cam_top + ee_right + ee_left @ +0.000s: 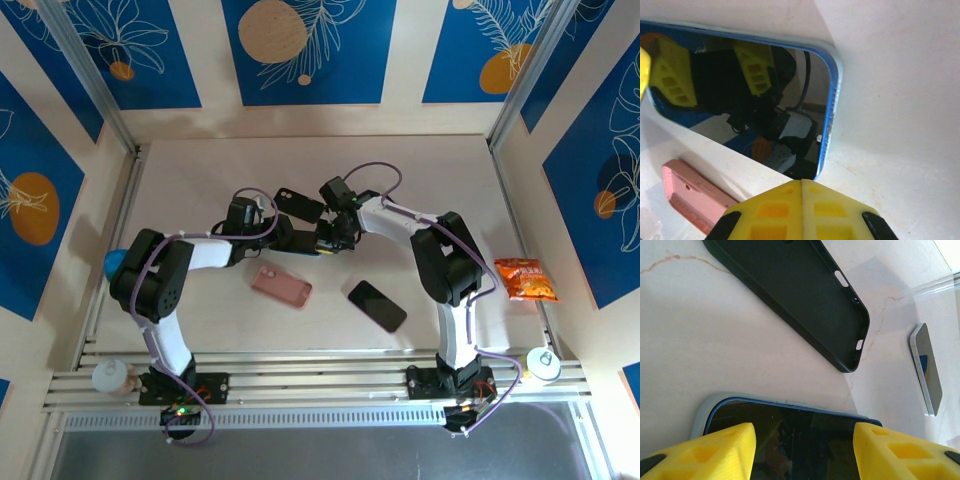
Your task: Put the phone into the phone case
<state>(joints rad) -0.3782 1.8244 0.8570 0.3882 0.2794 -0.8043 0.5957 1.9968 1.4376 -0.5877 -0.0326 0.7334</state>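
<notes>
- I see blue phone (800, 432) seated in pale-blue case (701, 412), centre of top view; black case (805, 295) beside it empty.
- L claw (802, 440): jaws part-open over phone's end, contact unclear.
- R claw (801, 200): shut, empty, tips by phone's corner.

The slab phone (740, 90): glossy black screen, blue rim, inside a pale blue case (702, 410). Pink rubbery case (281, 286) at overhead centre; matte black empty case (795, 295) at upper frame. Orange foil snack bag (527, 279) at right. Blue wall panels (350, 60), patterned with white fronds and orange discs.
</notes>
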